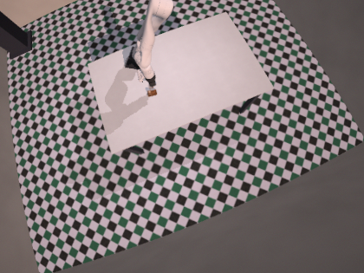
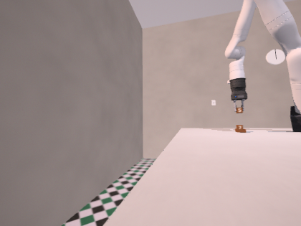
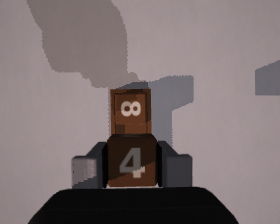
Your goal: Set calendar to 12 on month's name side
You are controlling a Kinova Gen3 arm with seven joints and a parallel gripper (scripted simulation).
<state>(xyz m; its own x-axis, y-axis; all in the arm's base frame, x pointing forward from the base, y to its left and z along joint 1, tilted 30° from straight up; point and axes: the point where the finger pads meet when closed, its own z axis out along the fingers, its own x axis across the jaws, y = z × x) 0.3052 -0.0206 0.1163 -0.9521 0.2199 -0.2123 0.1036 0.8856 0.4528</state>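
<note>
The gripper [image 2: 239,109] [image 3: 132,162] is shut on a brown cube [image 2: 239,110] [image 3: 118,177], which hangs above the tray. In the wrist view its camera-facing side shows a 4; in the exterior view another side shows a 5. The brown tray [image 2: 244,131] [image 3: 149,120] stands on the table. A second brown cube [image 2: 239,128] [image 3: 130,117] is in the tray, at its upper end in the wrist view, with an 8 on top and a 7 towards the exterior camera. The held cube hides the tray's near part in the wrist view. No month's name is readable.
The white table [image 1: 195,68] [image 2: 222,171] carries the tray near the arm's base [image 1: 131,61] [image 2: 295,119]. The arm's shadow [image 1: 119,96] falls beside the tray. The table's edges are well away from the tray.
</note>
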